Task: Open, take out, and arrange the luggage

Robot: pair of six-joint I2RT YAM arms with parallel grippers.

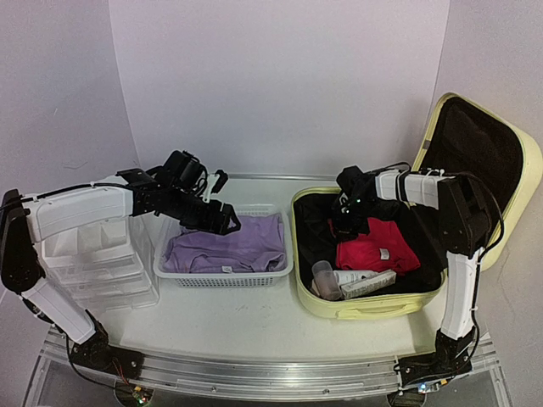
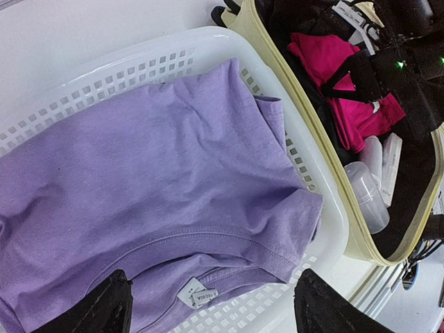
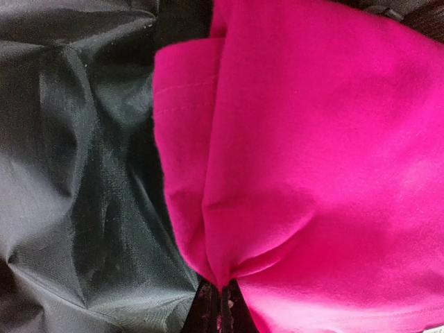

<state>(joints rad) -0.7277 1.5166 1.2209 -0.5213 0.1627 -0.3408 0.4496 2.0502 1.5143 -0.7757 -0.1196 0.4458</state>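
1. Nearest, both arm bases sit on a metal rail (image 1: 254, 373) along the front edge of the table (image 1: 254, 326).
2. At far left stands a clear plastic drawer unit (image 1: 93, 263), just beside the white basket (image 1: 222, 278).
3. Over the basket hangs the left gripper (image 1: 225, 220); its jaws are spread wide and grasp nothing; a purple shirt (image 1: 233, 246) lies in the basket beneath.
4. Right of the basket, the luggage (image 1: 373, 309) lies open on the table; it is pale yellow with black lining; its lid (image 1: 517, 182) is raised and tilts back to the right.
5. Inside the luggage, the right gripper (image 1: 346, 222) is clenched on a fold of the pink garment (image 1: 373, 250); the wrist view shows cloth bunched at the closed tips.
6. By the luggage's near wall lie a clear bottle (image 1: 324, 278) and a white tube (image 1: 366, 282), in front of the pink garment.
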